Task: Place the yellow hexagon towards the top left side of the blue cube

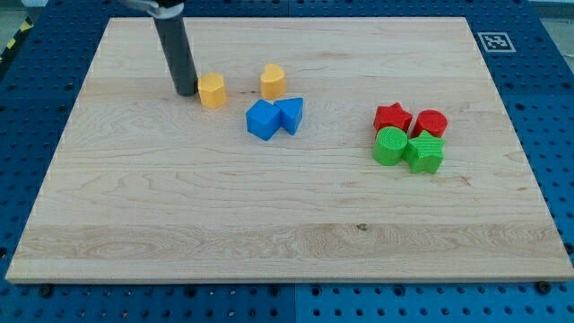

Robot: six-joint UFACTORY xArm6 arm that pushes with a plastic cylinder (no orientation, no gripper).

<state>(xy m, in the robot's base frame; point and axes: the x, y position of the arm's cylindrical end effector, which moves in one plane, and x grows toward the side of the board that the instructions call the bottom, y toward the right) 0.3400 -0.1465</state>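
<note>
The yellow hexagon point(213, 91) lies on the wooden board point(287, 215), up and to the left of the blue cube point(263, 120). A small gap separates them. My tip point(186, 91) stands just left of the yellow hexagon, almost touching it. The dark rod rises from there to the view's top edge.
A blue triangular block point(291, 115) touches the blue cube's right side. A second yellow block point(273, 81) sits above the blue pair. At the right is a cluster: red star point(392, 117), red cylinder point(431, 123), green cylinder point(390, 146), green block point(424, 153).
</note>
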